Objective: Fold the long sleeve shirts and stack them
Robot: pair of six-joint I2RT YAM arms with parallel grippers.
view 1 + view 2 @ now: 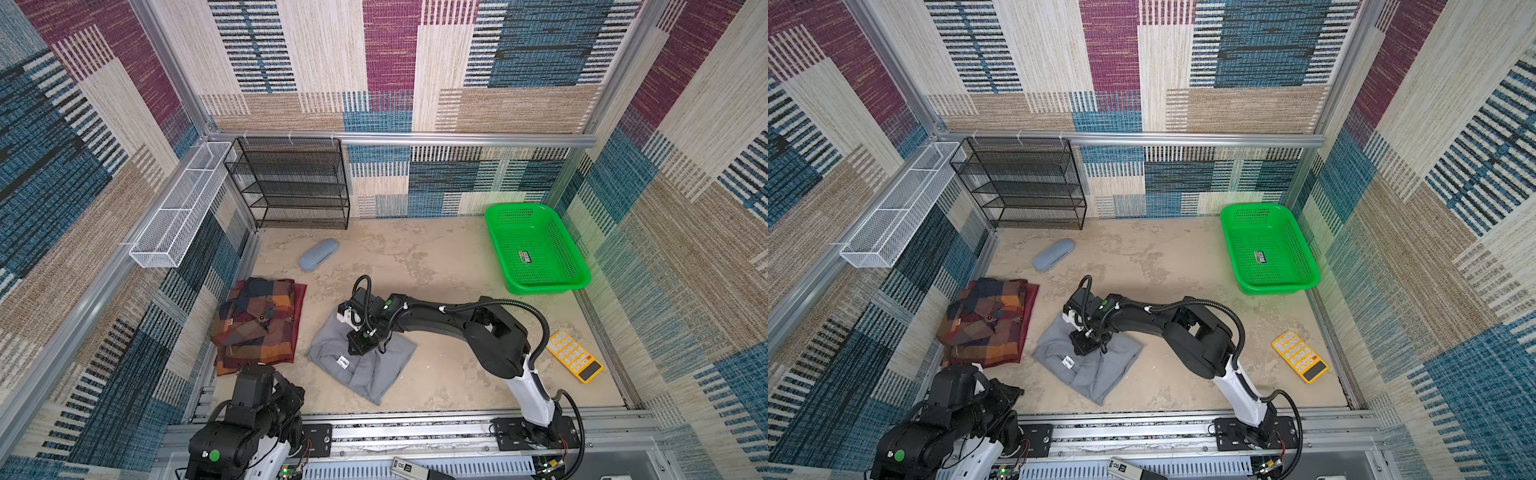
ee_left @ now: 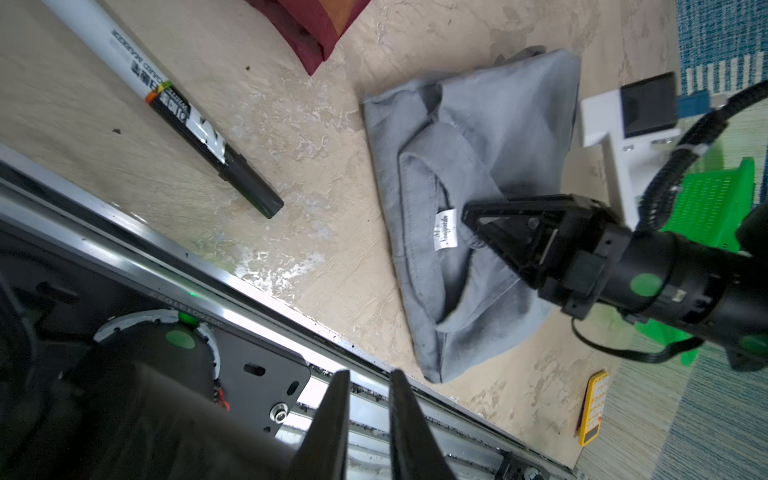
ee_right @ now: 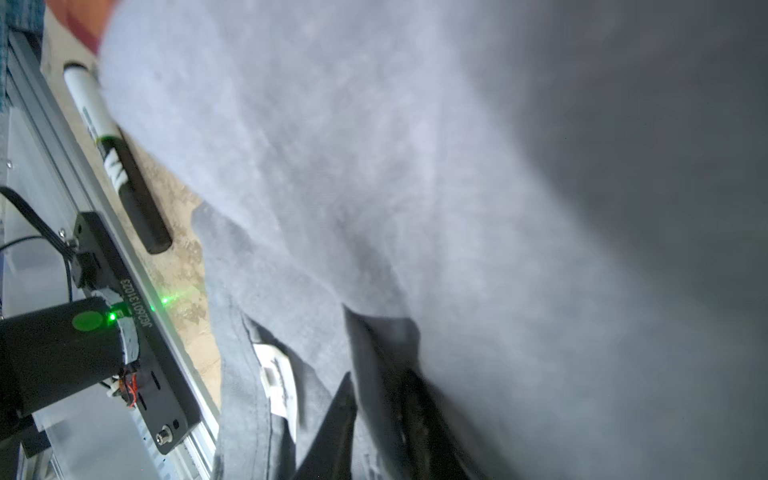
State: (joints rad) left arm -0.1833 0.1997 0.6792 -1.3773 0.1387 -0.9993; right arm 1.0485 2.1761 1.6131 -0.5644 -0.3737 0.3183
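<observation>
One green basket (image 1: 544, 287), sticker (image 1: 525, 256) inside; right tool (image 1: 357, 348) is over grey shirt (image 1: 374, 374).

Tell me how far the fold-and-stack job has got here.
Done: the plaid shirt lies folded on the left, and the grey shirt looks folded beside it, apart. In hand: the right gripper is down on the grey shirt, its fingers part open around a fold of cloth; the left gripper hangs empty near the rail. Left: setting one shirt on the other.
</observation>
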